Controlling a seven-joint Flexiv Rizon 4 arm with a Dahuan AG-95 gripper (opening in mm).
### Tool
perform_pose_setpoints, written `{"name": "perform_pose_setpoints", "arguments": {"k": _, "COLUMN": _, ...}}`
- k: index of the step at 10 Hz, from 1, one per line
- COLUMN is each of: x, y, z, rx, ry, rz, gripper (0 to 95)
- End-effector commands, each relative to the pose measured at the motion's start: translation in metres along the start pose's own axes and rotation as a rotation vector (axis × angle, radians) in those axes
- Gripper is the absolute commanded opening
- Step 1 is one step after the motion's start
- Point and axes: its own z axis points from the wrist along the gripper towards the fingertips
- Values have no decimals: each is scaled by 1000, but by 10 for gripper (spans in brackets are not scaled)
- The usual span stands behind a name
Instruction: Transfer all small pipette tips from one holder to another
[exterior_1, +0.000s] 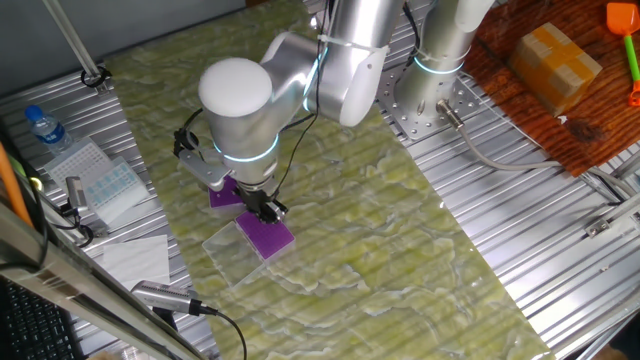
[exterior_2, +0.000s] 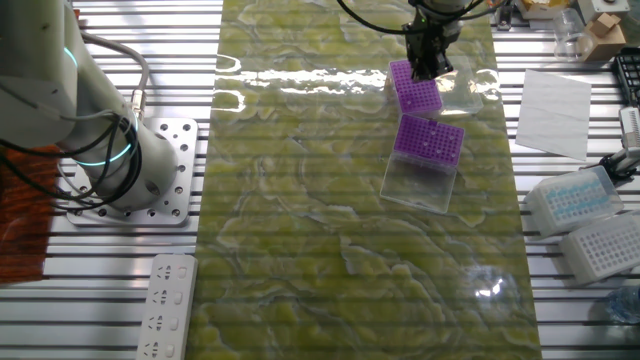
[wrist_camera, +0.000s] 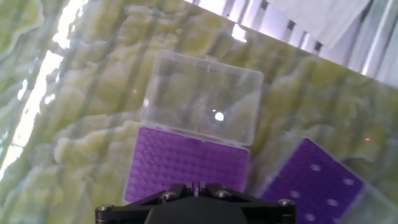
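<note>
Two purple holders lie side by side on the green mat. My gripper (wrist_camera: 196, 185) hangs low over the left holder (wrist_camera: 186, 165), whose holes look empty and whose clear lid (wrist_camera: 202, 102) lies open behind it. Its fingers stand pressed close together, with only a thin slit between them; whether a tip sits in that slit does not show. The right holder (wrist_camera: 314, 180) carries the small pipette tips (wrist_camera: 316, 168), seen as pale specks. In the other fixed view, the gripper (exterior_2: 432, 68) is above the far holder (exterior_2: 415, 90) and the speckled one (exterior_2: 430, 138) lies nearer. The gripper (exterior_1: 268, 210) also shows in one fixed view.
A second clear lid (exterior_2: 420, 185) lies in front of the speckled holder. White tip boxes (exterior_2: 575, 195) and a paper sheet (exterior_2: 555, 100) sit to the right of the mat. The arm's base (exterior_2: 150, 170) and a power strip (exterior_2: 165, 305) are on the left. A water bottle (exterior_1: 45, 128) stands on the slatted table.
</note>
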Motion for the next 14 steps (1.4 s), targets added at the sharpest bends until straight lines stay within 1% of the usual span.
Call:
{"name": "perform_pose_setpoints", "arguments": {"k": 1, "x": 0, "y": -1, "z": 1, "rx": 2, "ry": 2, "rz": -6, "gripper": 0}}
{"name": "perform_pose_setpoints", "arguments": {"k": 5, "x": 1, "y": -4, "z": 5, "rx": 6, "ry": -3, "rz": -15, "gripper": 0}}
{"name": "perform_pose_setpoints", "arguments": {"k": 14, "x": 3, "y": -7, "z": 6, "rx": 4, "ry": -9, "rz": -17, "gripper": 0}}
